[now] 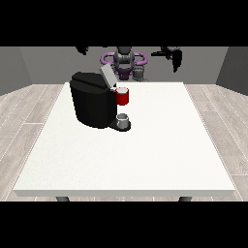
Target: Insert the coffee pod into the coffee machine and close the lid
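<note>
Nearest the camera, the white table [145,164] stretches out bare and wide. Moving back, here's the black coffee machine [92,104] standing on the table's left-of-centre part, with a small grey cup [123,118] sitting on its base plate in front. Just above the cup, the red holder [123,97] juts from the machine's front; the coffee pod may be sitting in it, though that's hard to make out from here. The grey lid [107,75] is tilted up, open. Further back, the robot [125,60] stands behind the table's far edge. The hand at the view's right [175,57] hangs high, clear of everything, holding nothing; I cannot tell how its fingers lie. The hand at the view's left [82,49] is up high too, barely showing, fingers unreadable.
</note>
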